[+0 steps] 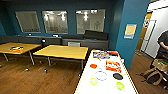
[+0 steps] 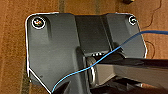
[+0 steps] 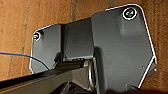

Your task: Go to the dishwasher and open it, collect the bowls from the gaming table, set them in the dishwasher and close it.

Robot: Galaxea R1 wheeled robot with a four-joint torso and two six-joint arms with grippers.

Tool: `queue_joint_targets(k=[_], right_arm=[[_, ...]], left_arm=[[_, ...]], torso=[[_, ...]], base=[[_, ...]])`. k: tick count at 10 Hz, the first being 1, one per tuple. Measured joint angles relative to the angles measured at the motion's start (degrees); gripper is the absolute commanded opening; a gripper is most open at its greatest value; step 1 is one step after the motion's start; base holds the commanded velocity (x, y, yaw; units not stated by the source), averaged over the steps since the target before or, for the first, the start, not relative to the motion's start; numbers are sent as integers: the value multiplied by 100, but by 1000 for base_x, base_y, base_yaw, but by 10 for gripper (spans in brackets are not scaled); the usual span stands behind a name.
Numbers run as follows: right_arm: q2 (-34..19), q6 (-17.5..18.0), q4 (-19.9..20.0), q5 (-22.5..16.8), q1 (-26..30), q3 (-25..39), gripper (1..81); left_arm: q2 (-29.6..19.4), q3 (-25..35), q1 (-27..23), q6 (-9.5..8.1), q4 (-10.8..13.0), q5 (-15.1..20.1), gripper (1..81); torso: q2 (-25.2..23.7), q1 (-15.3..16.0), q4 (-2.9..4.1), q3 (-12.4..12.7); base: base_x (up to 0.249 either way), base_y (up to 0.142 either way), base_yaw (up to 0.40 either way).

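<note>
Teal-walled room, wooden floor (image 1: 37, 80). On long glossy white gaming table (image 1: 107, 87): red (image 1: 93, 66) and black (image 1: 117, 76) plastic bowls mid-top, yellow-green ones (image 1: 93, 81) toward near edge. Gripper fingers: cannot tell. Risk: bowls sliding off glossy edge if nudged.

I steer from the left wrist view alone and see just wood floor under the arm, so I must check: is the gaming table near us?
Observer: Yes. In the head view the gaming table lies close ahead, slightly to the right, with a white top and a yellow rim.
Operator: Are bowls on it?
Observer: Yes. There is a red bowl, a black bowl, a left yellow-green bowl and a right yellow-green bowl.
Operator: Is anybody close?
Observer: A person stands at the far right, beyond the table, near a backpack on the floor.
</note>
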Motion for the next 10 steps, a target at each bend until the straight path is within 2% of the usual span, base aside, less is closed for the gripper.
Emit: queue_joint_targets(k=[3, 10], right_arm=[[0, -6, 0, 7, 20, 0, 811], [2, -22, 0, 2, -24, 0, 811]], left_arm=[[0, 0, -46, 0, -2, -6, 811], [2, 2, -16, 0, -2, -2, 811]], torso=[[2, 4, 0, 0], [4, 2, 0, -2]], base=[[121, 0, 0], [0, 0, -23]])
